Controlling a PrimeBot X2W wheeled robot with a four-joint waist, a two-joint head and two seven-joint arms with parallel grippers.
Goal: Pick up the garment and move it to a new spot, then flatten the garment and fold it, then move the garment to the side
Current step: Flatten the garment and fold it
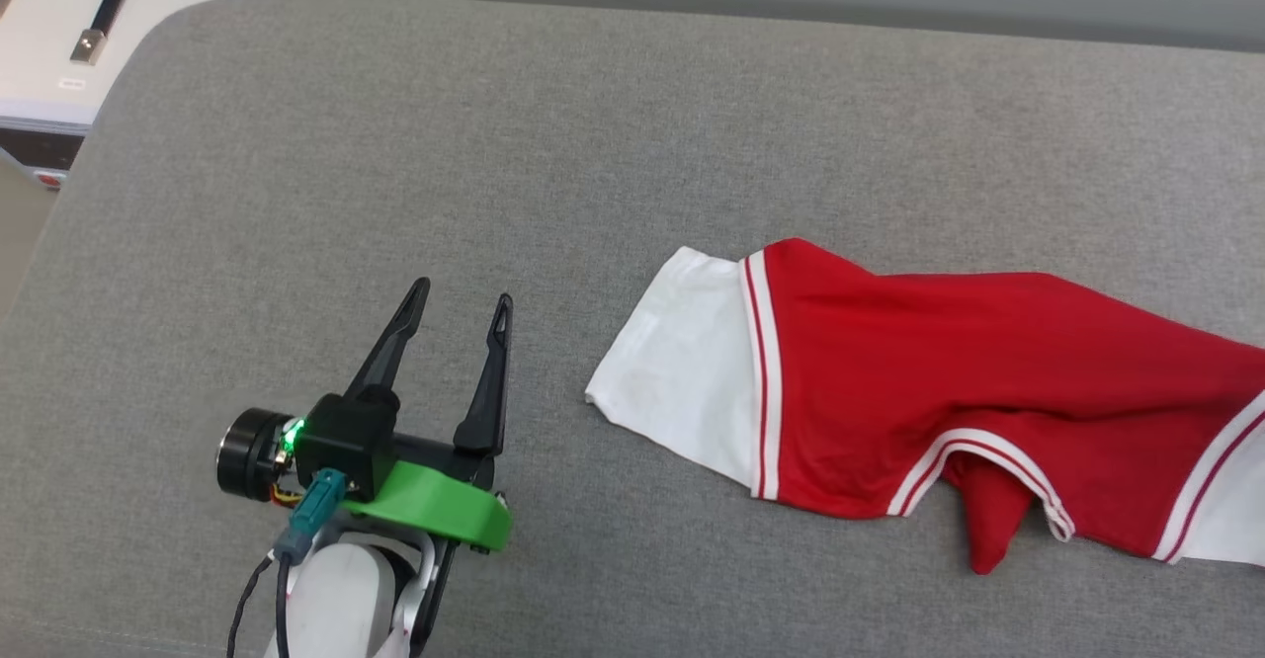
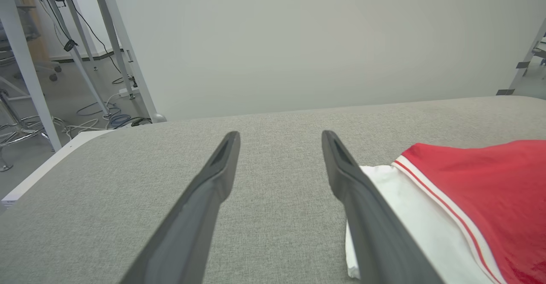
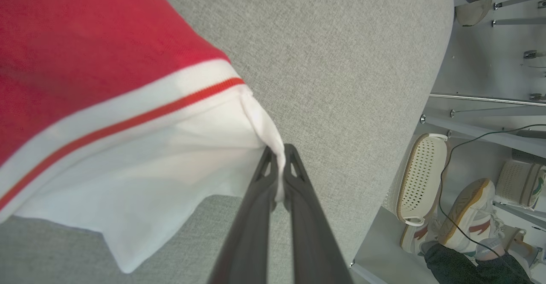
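Jersey (image 1: pixel 988 362) pickup looks begun: right pincer (image 3: pixel 280 152) pinches shut on its white sleeve (image 3: pixel 170 169), left pincer (image 1: pixel 464 290) gapes empty. Next, let it go.

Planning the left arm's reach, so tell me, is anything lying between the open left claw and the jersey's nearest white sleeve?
Nothing visible. Only bare grey padded surface separates the left claw from the garment and its white sleeve, which lies flat to the claw's right. The right claw is shut on the other sleeve.
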